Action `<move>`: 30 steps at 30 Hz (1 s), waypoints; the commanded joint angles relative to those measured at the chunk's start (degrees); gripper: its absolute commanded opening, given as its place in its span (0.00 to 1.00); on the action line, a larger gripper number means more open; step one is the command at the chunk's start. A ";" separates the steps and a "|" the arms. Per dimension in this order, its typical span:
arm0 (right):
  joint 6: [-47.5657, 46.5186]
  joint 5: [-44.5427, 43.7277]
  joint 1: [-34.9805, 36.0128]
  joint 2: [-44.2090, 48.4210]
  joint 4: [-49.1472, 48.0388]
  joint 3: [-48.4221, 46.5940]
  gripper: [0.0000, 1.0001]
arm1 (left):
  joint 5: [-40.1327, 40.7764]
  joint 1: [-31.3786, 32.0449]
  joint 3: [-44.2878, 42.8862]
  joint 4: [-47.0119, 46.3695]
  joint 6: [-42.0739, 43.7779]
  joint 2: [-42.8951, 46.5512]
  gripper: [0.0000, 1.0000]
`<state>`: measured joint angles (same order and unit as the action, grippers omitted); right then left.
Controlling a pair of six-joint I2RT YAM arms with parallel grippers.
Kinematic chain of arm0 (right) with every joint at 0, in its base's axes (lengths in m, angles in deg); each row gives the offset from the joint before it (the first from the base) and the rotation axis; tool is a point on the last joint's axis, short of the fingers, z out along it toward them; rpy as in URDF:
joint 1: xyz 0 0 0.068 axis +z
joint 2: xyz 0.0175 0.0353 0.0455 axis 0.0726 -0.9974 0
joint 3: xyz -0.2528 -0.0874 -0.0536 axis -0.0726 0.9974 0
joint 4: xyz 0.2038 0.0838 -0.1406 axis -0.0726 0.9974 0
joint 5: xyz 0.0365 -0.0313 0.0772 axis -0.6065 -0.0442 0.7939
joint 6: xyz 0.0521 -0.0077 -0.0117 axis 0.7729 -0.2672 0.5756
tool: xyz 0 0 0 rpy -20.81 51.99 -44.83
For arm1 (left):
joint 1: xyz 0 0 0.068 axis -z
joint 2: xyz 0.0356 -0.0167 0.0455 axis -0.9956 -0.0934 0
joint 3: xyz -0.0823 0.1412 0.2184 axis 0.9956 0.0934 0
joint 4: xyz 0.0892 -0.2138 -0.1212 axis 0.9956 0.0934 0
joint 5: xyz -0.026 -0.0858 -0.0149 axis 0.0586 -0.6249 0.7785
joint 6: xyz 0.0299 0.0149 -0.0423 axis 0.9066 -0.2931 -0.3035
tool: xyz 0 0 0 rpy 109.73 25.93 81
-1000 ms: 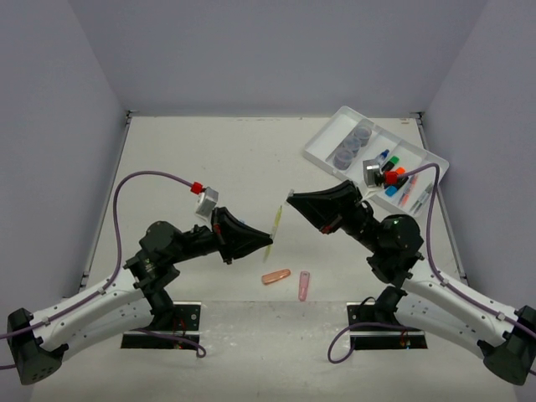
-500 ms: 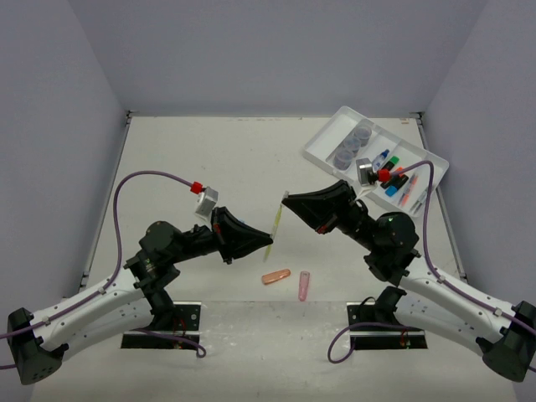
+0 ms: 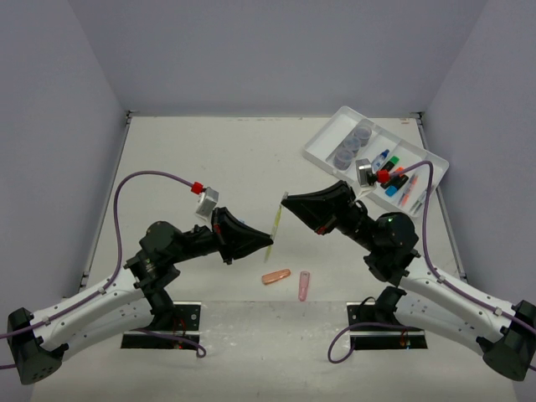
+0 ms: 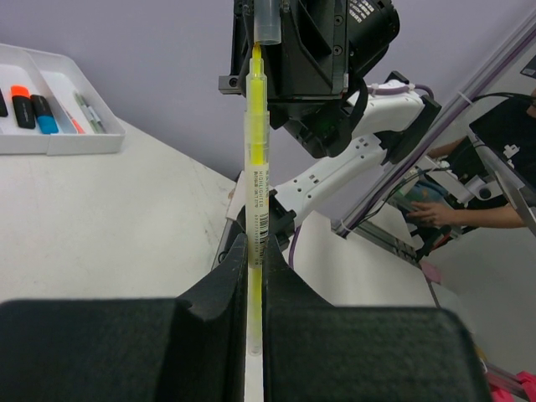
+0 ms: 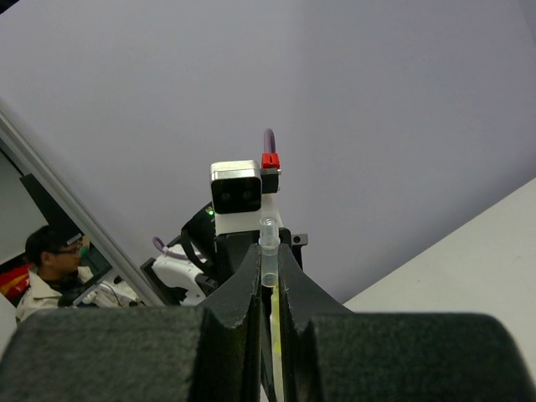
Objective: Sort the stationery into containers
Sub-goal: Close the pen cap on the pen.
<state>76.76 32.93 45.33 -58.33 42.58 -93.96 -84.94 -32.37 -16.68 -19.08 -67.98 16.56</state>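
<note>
The left pincer (image 3: 266, 244) is clamped on the lower barrel of a yellow pen (image 3: 275, 223), which tilts above the worktop (image 3: 209, 159). Two pieces lie beneath, an orange capsule (image 3: 275, 276) and a pink capsule (image 3: 303, 286). The right pincer (image 3: 290, 199) is closed on the clear cap (image 4: 266, 21) at the pen's tip. Far right, the white tray (image 3: 316, 148) holds three round pots (image 3: 353, 144) in one compartment. Markers (image 3: 394, 163) and thin pens (image 3: 416, 197) fill others, partly behind the right arm's camera (image 3: 366, 172).

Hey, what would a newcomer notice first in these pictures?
Over the middle of the table, a yellow pen hangs between both grippers: the left gripper is shut on its barrel, the right gripper on the clear cap at its tip. At the far right stands the white tray; an orange capsule and a pink capsule lie near the front.
</note>
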 commanded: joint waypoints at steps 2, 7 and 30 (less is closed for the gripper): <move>-2.93 -1.60 0.59 0.18 0.14 -1.45 0.00 | -0.13 0.11 -1.42 -2.99 -0.18 0.07 0.00; -3.99 -1.93 0.52 0.39 1.07 -1.88 0.00 | 0.13 0.11 -1.60 -2.81 -0.09 0.14 0.00; -7.70 3.93 1.83 -0.80 5.13 1.87 0.23 | 3.59 0.11 -9.70 1.98 8.13 -3.37 0.00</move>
<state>71.26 33.78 46.20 -58.69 44.48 -93.91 -83.31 -32.31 -22.30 -13.08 -63.22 14.21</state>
